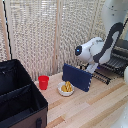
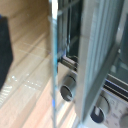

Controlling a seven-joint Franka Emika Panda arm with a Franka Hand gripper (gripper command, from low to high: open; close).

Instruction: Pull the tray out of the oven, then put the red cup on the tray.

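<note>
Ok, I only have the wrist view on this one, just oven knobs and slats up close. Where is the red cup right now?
Observer: The red cup stands upright on the wooden table, right beside the black fabric case, well away from the oven.
Operator: Anything between the cup and the oven?
Observer: A white bowl with something yellow in it, then a navy panel on a wire stand.
Operator: Are the fingers closed on the tray?
Observer: Cannot tell. The arm reaches down by the slatted tray, which juts from the oven's front, but its tip is too blurred.
</note>
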